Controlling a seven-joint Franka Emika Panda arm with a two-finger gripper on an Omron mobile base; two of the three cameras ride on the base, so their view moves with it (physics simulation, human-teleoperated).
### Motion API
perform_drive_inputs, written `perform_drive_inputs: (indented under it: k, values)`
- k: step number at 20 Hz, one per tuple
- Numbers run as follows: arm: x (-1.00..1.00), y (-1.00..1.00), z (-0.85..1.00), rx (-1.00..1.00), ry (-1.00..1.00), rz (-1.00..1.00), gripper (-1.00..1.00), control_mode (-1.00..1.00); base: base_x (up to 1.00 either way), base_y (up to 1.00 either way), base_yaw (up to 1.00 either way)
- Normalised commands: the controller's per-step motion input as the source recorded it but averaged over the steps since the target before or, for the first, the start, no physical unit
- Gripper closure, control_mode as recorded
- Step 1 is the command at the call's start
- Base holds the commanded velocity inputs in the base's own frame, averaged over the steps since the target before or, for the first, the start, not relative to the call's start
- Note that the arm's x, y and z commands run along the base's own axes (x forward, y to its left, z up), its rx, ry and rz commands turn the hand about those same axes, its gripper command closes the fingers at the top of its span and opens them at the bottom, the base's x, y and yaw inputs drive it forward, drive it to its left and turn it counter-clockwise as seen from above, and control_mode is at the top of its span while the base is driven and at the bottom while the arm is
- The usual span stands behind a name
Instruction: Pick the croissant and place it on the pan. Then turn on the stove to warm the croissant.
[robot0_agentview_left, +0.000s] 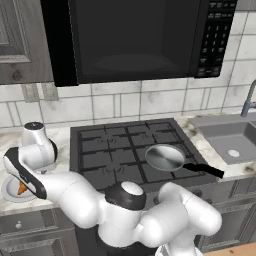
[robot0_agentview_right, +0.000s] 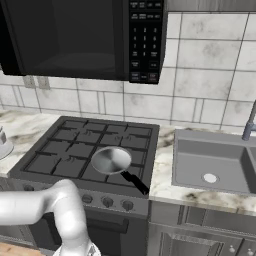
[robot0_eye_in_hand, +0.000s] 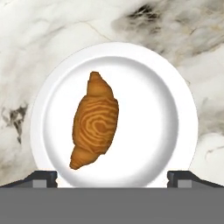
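**Support surfaces and items resting directly on them**

We see a marble counter (robot0_eye_in_hand: 26, 52) carrying a white round plate (robot0_eye_in_hand: 144, 109); the croissant (robot0_eye_in_hand: 94, 122) lies on the plate, left of its centre, ends pointing to 12 and 6 o'clock. The stove (robot0_agentview_left: 115, 150) sits in the counter run, with the sink (robot0_agentview_right: 210, 160) at its 3 o'clock. The pan (robot0_agentview_left: 165, 157) rests on the stove's front right grate, handle toward 4 o'clock.

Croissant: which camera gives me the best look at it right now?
The hand view: the croissant lies whole and unobstructed on the white plate, seen from straight above. The left base view catches just an orange sliver beside the arm. The right base view gives nothing useful on it.
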Motion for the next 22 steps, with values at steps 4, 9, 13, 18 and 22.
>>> perform_drive_inputs:
  k: [4,9,13,18,22]
  values:
    - [0.07,0.15,-0.13,-0.02,0.0,0.0,-1.0,-1.0,0.0,0.0,0.0]
    - [0.08,0.08,-0.14,-0.01,0.0,0.0,-1.0,-1.0,0.0,0.0,0.0]
    - [0.07,0.04,-0.15,-0.01,0.0,0.0,-1.0,-1.0,0.0,0.0,0.0]
    - [0.08,0.02,-0.18,0.0,0.0,0.0,-1.0,-1.0,0.0,0.0,0.0]
    - [0.08,0.01,-0.2,-0.01,0.0,0.0,-1.0,-1.0,0.0,0.0,0.0]
